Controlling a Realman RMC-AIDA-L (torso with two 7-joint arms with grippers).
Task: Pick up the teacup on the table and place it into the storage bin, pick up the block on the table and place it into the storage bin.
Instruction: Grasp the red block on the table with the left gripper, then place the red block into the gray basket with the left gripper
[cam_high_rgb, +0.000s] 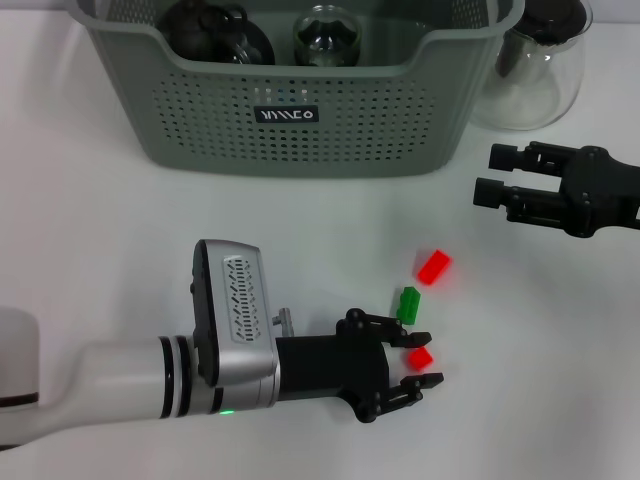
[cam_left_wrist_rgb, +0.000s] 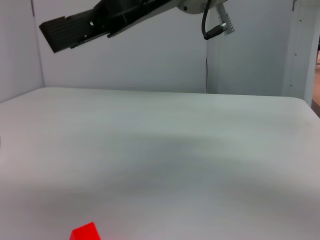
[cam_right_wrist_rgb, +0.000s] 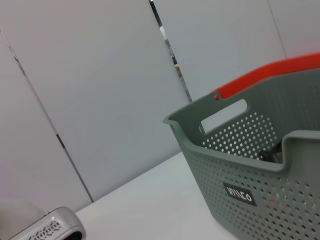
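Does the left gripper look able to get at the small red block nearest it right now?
Probably yes. The left gripper is open with the small red block lying between its fingers on the table; the green block sits just beyond one finger, not blocking.

The storage bin (cam_high_rgb: 300, 120) stands across the far side of the table (cam_high_rgb: 120, 230), its top open and glassware already inside. A glass carafe (cam_high_rgb: 530, 70) stands just beside its right end. Bare table lies between bin and blocks. The green block (cam_high_rgb: 408, 303) sits close between two red blocks (cam_high_rgb: 434, 266), but not blocking the left gripper.
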